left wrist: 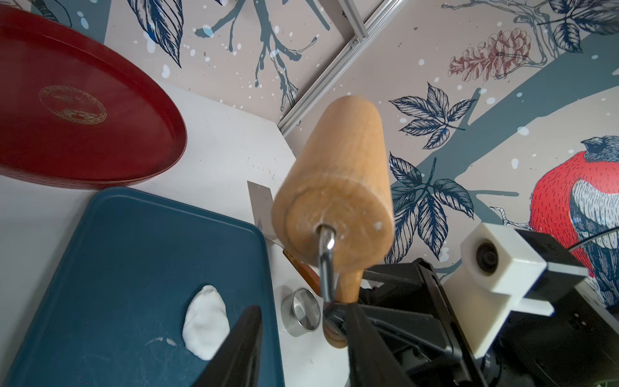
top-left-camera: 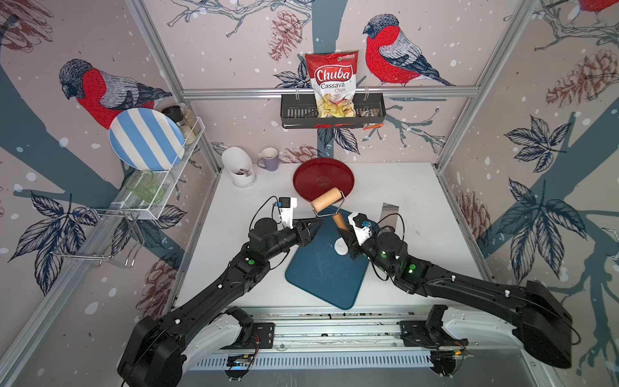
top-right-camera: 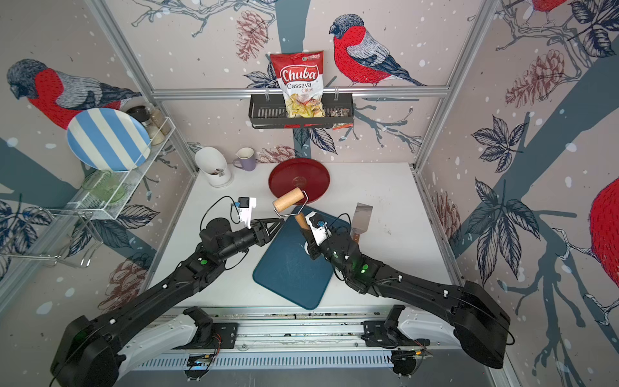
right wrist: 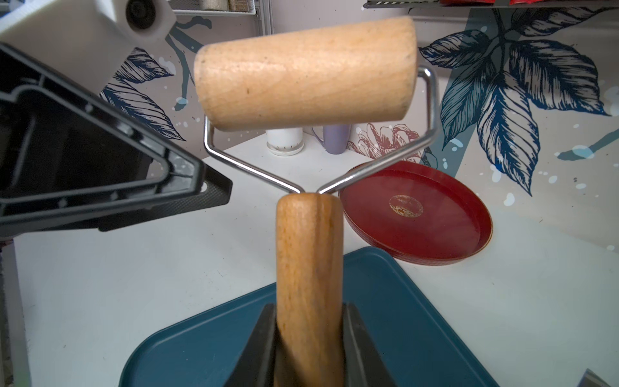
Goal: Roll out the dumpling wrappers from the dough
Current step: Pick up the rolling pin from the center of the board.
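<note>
"Two grippers crowd one roller [top-left-camera: 326, 199]. Which one has it?"

"The right gripper [right wrist: 310, 313]. It is pinching the wooden handle [right wrist: 310, 254] low down between its jaws. The handle runs straight out ahead of that gripper, and the drum [right wrist: 304, 73] sits crosswise at the far end, lifted clear of the blue board [top-left-camera: 318, 274]."

"And the left?"

"The left gripper [left wrist: 298, 306] reaches in from the side at the wire yoke. Its jaws are spread, with a gap showing between them. I cannot tell whether a finger touches the wire."

"Where is the dough?"

"The dough [left wrist: 205, 321] is a small white lump on the board. It lies beneath the right gripper and slightly behind its fingers, well back from the drum. From the left gripper it lies below and off to one side."

"So what does the move turn on?"

"As I judge it, the drum must come down and back toward the right wrist, with its long axis lying across the lump. The right arm is nearer."
</note>
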Controlling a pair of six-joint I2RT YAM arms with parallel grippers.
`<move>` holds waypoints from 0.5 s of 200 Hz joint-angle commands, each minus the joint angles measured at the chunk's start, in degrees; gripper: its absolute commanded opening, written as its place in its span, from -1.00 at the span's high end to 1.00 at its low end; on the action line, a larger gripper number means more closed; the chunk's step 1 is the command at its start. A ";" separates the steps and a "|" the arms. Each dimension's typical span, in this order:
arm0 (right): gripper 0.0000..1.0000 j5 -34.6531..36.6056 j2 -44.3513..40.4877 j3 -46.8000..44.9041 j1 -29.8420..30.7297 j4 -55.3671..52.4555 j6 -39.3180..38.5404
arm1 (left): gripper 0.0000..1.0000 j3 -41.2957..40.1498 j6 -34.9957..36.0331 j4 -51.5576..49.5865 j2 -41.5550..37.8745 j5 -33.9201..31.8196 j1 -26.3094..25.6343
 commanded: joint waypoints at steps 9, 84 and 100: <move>1.00 0.72 -0.26 0.36 0.88 4.07 3.16 | 0.13 -1.49 -1.90 8.50 -1.18 -1.89 -0.32; 1.00 1.07 -0.02 1.15 2.55 4.34 3.33 | 0.27 -0.36 -2.11 11.58 0.95 -1.22 -1.81; 1.00 0.99 0.11 1.15 2.75 4.34 3.46 | 0.41 -0.44 -2.14 11.83 0.86 -1.39 -1.95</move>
